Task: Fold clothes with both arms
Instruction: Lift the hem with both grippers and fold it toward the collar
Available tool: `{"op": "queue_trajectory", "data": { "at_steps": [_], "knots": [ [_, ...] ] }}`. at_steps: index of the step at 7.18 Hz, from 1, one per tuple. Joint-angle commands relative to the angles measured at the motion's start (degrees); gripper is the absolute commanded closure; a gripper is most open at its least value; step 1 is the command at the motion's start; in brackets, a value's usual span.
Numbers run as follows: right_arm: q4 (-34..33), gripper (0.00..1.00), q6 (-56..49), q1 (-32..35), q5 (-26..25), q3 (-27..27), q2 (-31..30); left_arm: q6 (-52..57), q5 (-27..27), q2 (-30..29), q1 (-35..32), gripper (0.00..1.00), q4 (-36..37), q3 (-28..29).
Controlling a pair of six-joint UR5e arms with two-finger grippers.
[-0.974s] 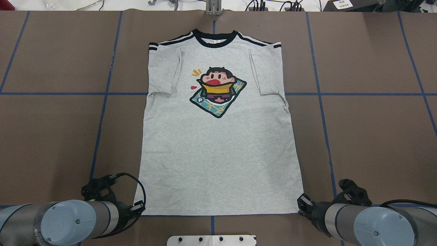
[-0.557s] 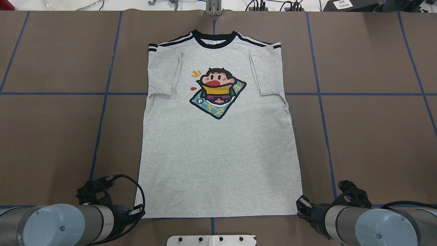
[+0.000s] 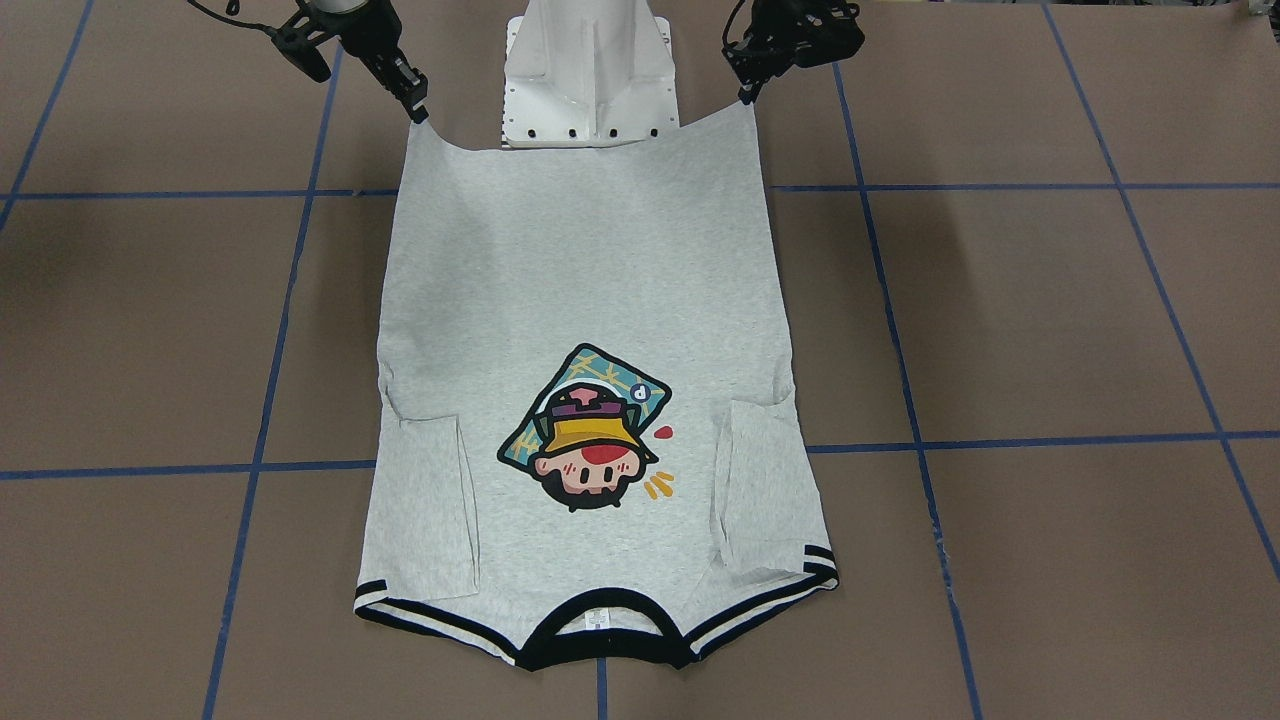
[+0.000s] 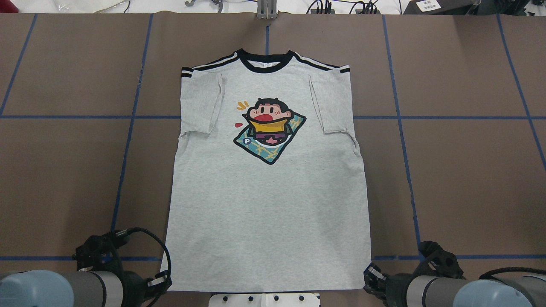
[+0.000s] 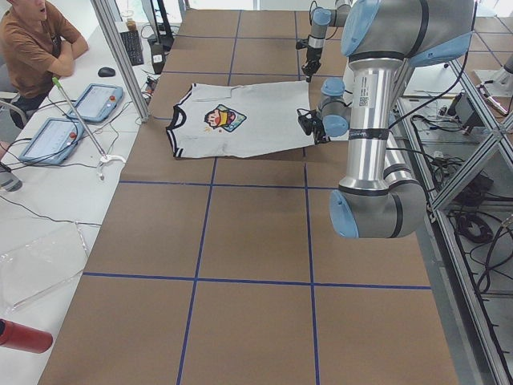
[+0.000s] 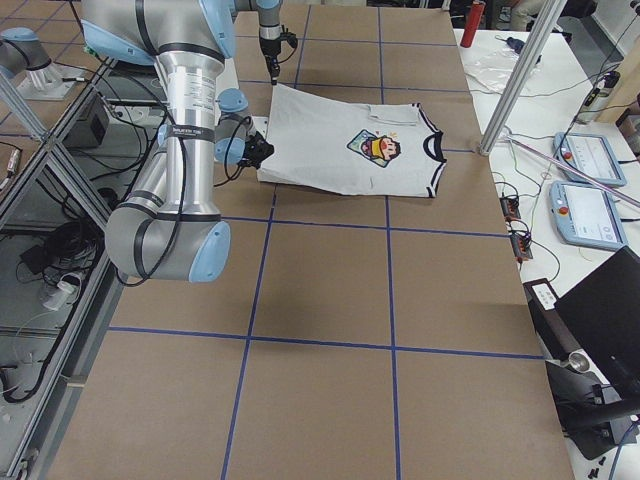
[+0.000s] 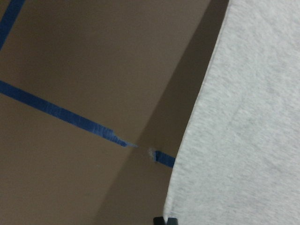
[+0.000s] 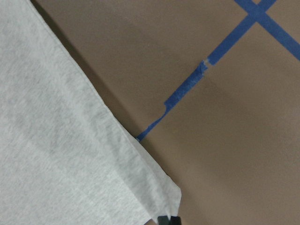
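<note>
The grey T-shirt (image 4: 268, 204) lies face up on the brown table, collar far from me, both sleeves folded in over the chest beside the cartoon print (image 4: 268, 130). My left gripper (image 4: 160, 283) is shut on the hem's left corner. My right gripper (image 4: 369, 277) is shut on the hem's right corner. In the front-facing view the hem is stretched between the left gripper (image 3: 745, 95) and the right gripper (image 3: 418, 112) and overlaps the pedestal's base. Both wrist views show the cloth (image 7: 253, 117) (image 8: 56, 140) raised above its shadow.
The white pedestal (image 3: 590, 70) stands right behind the hem between the two arms. Blue tape lines (image 4: 401, 128) grid the brown table (image 4: 469, 170). A person (image 5: 32, 48) sits at a side bench with tablets (image 5: 100, 100). A red bottle (image 6: 475, 15) stands on the far bench.
Both grippers have drawn back toward my base with the hem corners. The whole shirt has slid toward me; the collar now sits farther from the table's far edge.
</note>
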Motion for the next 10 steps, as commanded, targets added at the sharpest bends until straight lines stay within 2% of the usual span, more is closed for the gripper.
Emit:
{"op": "queue_trajectory", "data": {
  "at_steps": [1, 2, 3, 4, 6, 7, 8, 10],
  "knots": [
    [-8.94, 1.0, 0.41, -0.58, 0.16, 7.76, -0.07, -0.01, -0.52, 1.74, -0.64, 1.0, 1.01, -4.97],
    [-13.01, 1.0, 0.58, 1.5, 0.16, 9.11, 0.98, 0.34, -0.61, 1.04, -2.22, 1.0, 1.01, -5.94],
    [-15.75, 1.0, 0.32, 6.05, 0.16, 8.95, 1.68, 1.82, -0.7, -2.36, -6.32, 1.0, 1.01, -5.26],
    [-19.43, 1.0, -1.42, 10.27, 0.25, 7.47, 4.56, 9.58, -0.87, -7.87, -12.63, 1.0, 1.18, -2.12],
    [-25.85, 1.0, -12.46, 19.67, 0.34, 0.02, 17.19, 20.41, -2.18, -17.47, -23.45, 1.0, 1.19, 11.65],
    [-28.49, 1.0, -17.12, 23.89, 0.6, -4.02, 23.16, 23.87, -2.71, -17.86, -27.15, 1.0, -0.64, 16.32],
    [-28.69, 1.0, -20.56, 27.68, 1.47, -9.71, 27.49, 27.03, -2.72, -18.99, -30.59, 1.0, -5.62, 22.03],
    [-27.73, 1.0, -29.69, 34.37, 1.92, -20.88, 32.95, 30.65, -2.72, -21.62, -35.26, 1.0, -13.29, 32.41]
  ]
}}
